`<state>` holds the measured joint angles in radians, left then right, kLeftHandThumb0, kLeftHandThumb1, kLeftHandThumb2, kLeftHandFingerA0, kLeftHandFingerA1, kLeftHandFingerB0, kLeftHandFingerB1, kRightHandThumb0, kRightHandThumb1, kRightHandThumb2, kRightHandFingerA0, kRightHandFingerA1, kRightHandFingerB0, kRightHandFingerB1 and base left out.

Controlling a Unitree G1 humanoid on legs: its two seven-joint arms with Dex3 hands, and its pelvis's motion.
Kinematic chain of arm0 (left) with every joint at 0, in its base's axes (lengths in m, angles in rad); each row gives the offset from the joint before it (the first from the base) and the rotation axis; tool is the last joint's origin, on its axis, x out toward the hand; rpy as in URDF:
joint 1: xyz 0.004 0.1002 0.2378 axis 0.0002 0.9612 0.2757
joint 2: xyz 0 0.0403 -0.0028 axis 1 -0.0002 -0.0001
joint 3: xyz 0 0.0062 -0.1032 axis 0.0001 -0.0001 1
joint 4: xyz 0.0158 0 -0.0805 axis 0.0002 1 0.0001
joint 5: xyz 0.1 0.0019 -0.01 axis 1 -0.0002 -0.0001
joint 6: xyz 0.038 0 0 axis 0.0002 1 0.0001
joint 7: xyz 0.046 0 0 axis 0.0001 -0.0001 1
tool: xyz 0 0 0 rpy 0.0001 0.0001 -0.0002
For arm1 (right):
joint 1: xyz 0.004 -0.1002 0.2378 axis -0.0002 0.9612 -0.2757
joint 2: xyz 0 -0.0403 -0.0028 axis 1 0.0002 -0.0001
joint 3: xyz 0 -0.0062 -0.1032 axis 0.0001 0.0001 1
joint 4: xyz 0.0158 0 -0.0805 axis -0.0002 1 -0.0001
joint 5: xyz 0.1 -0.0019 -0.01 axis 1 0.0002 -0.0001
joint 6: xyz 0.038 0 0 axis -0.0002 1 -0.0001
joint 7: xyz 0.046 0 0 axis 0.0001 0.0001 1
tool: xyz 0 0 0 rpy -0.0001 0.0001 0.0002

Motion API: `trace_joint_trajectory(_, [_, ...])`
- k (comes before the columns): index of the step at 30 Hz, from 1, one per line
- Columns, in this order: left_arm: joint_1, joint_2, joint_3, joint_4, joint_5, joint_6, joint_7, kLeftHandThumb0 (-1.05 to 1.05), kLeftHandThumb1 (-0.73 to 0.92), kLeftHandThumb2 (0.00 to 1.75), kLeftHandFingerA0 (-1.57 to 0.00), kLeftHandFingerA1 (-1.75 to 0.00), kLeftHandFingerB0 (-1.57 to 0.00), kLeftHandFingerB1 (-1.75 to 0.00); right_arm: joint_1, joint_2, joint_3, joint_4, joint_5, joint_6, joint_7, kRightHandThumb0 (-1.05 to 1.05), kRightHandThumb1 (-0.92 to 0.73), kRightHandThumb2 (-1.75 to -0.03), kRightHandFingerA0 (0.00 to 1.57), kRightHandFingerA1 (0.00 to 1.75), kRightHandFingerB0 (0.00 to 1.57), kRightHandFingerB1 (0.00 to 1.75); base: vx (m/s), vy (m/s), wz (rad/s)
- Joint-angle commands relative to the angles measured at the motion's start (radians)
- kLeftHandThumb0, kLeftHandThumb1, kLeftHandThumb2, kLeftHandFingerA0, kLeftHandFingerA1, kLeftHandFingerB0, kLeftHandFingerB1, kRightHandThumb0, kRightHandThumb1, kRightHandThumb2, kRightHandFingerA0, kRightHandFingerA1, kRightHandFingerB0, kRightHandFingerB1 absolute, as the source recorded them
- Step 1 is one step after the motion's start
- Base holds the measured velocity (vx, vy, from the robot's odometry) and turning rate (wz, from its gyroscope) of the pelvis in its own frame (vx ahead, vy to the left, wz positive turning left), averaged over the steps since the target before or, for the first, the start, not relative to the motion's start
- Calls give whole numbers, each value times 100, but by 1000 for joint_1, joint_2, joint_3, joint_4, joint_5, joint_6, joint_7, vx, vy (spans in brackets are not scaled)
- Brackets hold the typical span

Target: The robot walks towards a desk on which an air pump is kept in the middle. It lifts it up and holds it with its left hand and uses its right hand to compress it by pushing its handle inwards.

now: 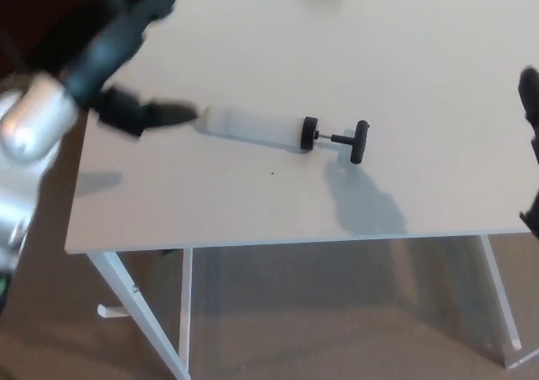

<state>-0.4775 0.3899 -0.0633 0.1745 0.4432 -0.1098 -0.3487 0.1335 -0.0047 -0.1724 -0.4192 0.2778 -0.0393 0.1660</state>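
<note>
Left hand point(126, 56) hovers blurred with fingers spread, holding nothing, beside the air pump point(278, 131) lying on the desk point(253, 211); right hand's point(530, 102) grip can't be told.

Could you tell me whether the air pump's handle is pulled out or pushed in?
Pulled out: the air pump lies flat on the desk, a bare rod showing between its black cap and T-handle.

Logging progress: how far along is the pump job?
Done: robot is at the desk. In hand: nothing; the pump lies flat on it, handle pulled out. The left hand is open beside its tip, blurred. The right hand barely shows. Left: only drawing the hands away.
</note>
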Motion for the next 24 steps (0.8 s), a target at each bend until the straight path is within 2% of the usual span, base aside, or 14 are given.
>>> trace_joint_trajectory(1, [1268,0,985,-757,-1219,-219,-813,-55,44,55,-9,-27,-19,-29,578,-85,-181,-359,184,-436,363,-91,-71,-108,8,30,8,13,0,0,0])
trace_joint_trajectory(3, [1336,-9,1110,-621,-1352,-15,-1067,-60,39,69,-14,-39,-21,-38,635,-86,-208,-349,208,-485,406,-92,-71,-108,8,28,7,12,0,0,0])
trace_joint_trajectory(6, [1382,54,1144,-477,-1409,91,-1232,-67,54,57,-25,-35,-28,-30,689,-82,-234,-325,237,-548,452,-91,-72,-109,8,33,7,13,0,0,0])
trace_joint_trajectory(9, [1426,138,1122,-380,-1418,74,-1266,-74,45,85,-28,-46,-29,-43,735,-75,-244,-297,263,-584,486,-90,-71,-107,9,32,8,15,0,0,0])
trace_joint_trajectory(10, [1441,167,1107,-346,-1421,60,-1266,-75,57,58,-32,-35,-34,-32,752,-69,-242,-285,266,-597,492,-89,-71,-106,9,33,9,17,0,0,0])
trace_joint_trajectory(12, [1451,186,1097,-325,-1424,52,-1266,-75,57,58,-32,-35,-34,-32,764,-65,-240,-278,268,-606,494,-89,-71,-106,9,33,9,17,0,0,0])
trace_joint_trajectory(13, [1457,294,1038,-118,-1383,120,-1266,-68,49,56,-36,-37,-41,-33,801,-52,-241,-165,262,-666,525,-90,-73,-108,8,33,7,15,0,0,0])
trace_joint_trajectory(14, [1451,329,1020,-29,-1349,155,-1266,-68,39,82,-31,-46,-43,-48,815,-49,-244,-122,259,-686,537,-90,-73,-108,8,34,7,15,0,0,0])
trace_joint_trajectory(17, [1415,358,1008,118,-1293,247,-1266,-65,53,98,-17,-55,-30,-57,826,-50,-252,-54,244,-699,538,-79,-70,-104,4,40,0,22,0,0,0])
trace_joint_trajectory(18, [1415,358,1008,118,-1293,247,-1266,-65,53,98,-17,-55,-30,-57,826,-50,-252,-54,244,-699,538,-79,-70,-104,4,40,0,22,0,0,0])
trace_joint_trajectory(19, [1337,370,999,289,-1217,285,-1266,-70,51,55,-48,-41,-57,-37,799,-56,-258,29,204,-705,509,-87,-74,-108,7,39,6,16,0,0,0])
trace_joint_trajectory(20, [1280,379,993,413,-1162,311,-1266,-70,51,55,-48,-41,-57,-37,780,-61,-262,89,174,-710,487,-87,-74,-108,7,39,6,16,0,0,0])
trace_joint_trajectory(21, [1213,388,970,559,-1111,309,-1266,-73,39,79,-35,-48,-47,-48,762,-71,-265,154,147,-690,471,-88,-73,-107,8,34,7,14,0,0,0])
trace_joint_trajectory(24, [1140,411,970,747,-931,321,-1226,-65,38,76,-50,-51,-63,-51,736,-82,-259,242,112,-629,438,-76,-64,-104,3,40,2,25,0,0,0])
